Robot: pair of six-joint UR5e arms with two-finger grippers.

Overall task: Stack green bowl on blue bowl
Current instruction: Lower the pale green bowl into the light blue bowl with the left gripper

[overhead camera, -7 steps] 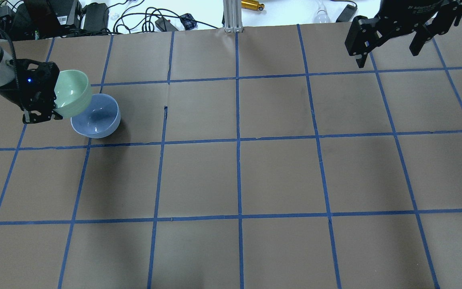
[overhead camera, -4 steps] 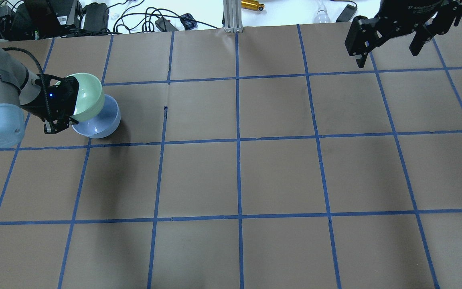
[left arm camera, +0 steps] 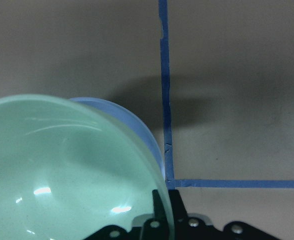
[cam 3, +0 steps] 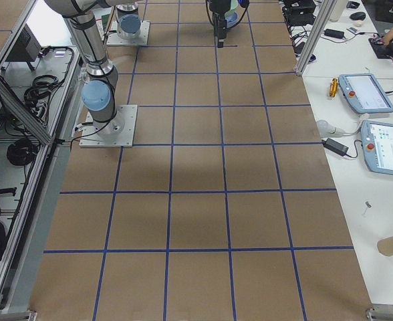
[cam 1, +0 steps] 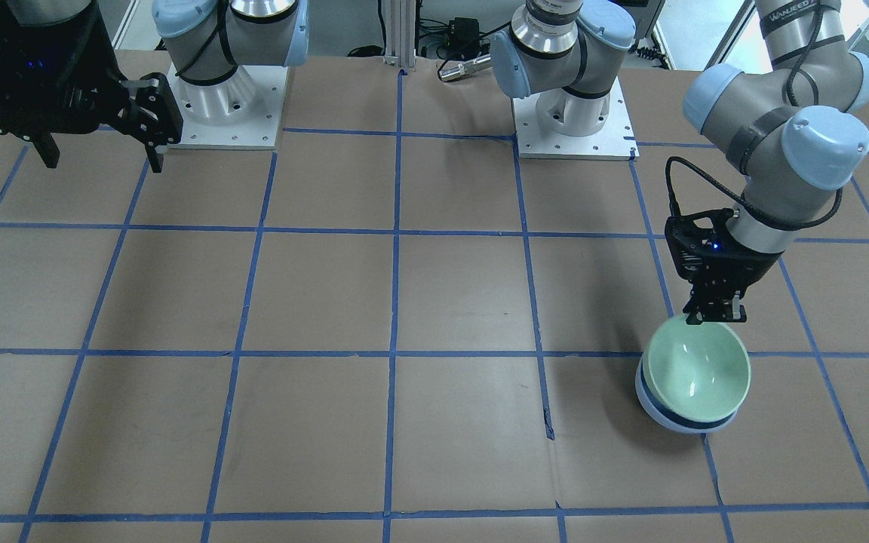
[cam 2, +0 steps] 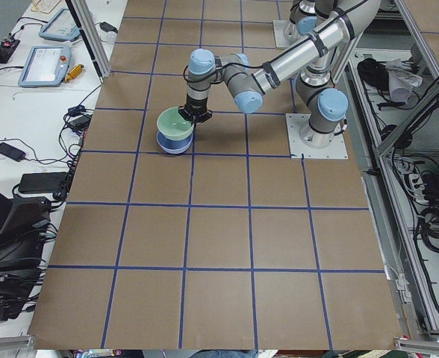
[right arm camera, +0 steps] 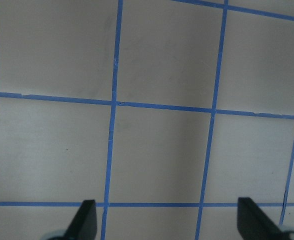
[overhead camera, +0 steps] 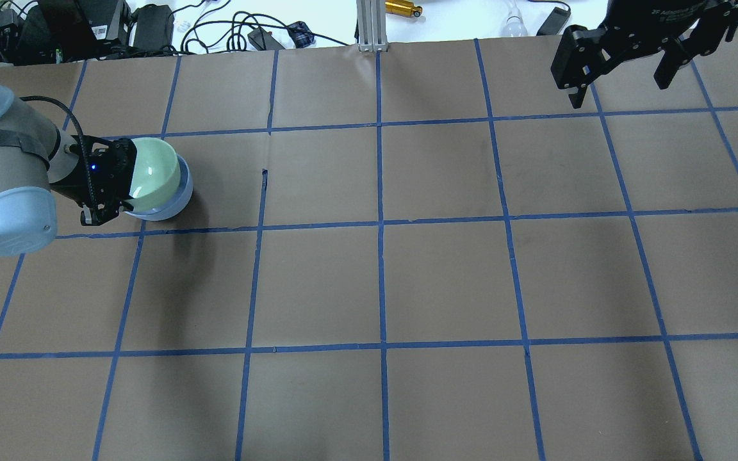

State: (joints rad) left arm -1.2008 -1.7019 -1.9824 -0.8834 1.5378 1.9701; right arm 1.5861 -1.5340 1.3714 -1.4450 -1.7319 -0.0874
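On the robot's left side of the counter point(overhead camera: 446, 282), across a line of the blue tape grid point(overhead camera: 380, 224), the green bowl point(cam 1: 698, 368) sits nested in the blue bowl point(cam 1: 659, 413), mouth upward; being round, it has no long axis to speak of. Its rim stands above the blue rim all the way round, and from the front-facing camera a dark band shows between the two on the side away from the robot, so the green bowl looks a little tipped, though how deep it is seated cannot be told. The blue bowl rests on the brown paper and holds nothing but the green bowl; the green bowl holds nothing, only glints of light on its glaze. The left pincer point(cam 1: 715, 318) comes down from above on the robot's side of the bowls and is clamped on the green bowl's rim, one finger showing inside the rim in the left wrist view. The right pincer point(overhead camera: 619, 86) hangs well apart from both bowls, over the far corner on the robot's right, its fingers point(right arm camera: 87, 220) spread wide with only taped paper between them. A short tear in the paper point(overhead camera: 264, 178) lies near the bowls, not touching. Cables point(overhead camera: 228, 29), a metal post point(overhead camera: 369, 25) and a gold cylinder point(overhead camera: 403, 8) lie beyond the counter's far edge
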